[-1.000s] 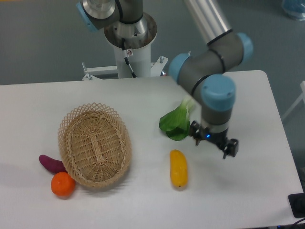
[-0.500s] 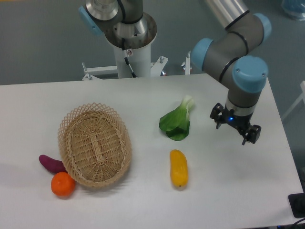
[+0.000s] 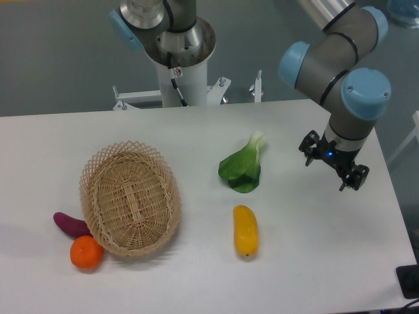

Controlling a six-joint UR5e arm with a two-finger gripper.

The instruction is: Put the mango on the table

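Observation:
The mango (image 3: 245,231), a smooth yellow-orange oval, lies on the white table (image 3: 314,261) in front of the green leafy vegetable (image 3: 243,167). My gripper (image 3: 332,169) hangs above the table's right side, well to the right of and beyond the mango, apart from it. Its fingers stand spread and nothing is between them.
An oval wicker basket (image 3: 129,197) stands at the left with nothing in it. A purple sweet potato (image 3: 70,224) and a round orange fruit (image 3: 86,252) lie at its front left. The arm's base (image 3: 178,49) stands behind the table. The table's right edge is near the gripper.
The gripper has moved to the right and away from the mango, towards the table's right edge. The mango and the other things have stayed where they were.

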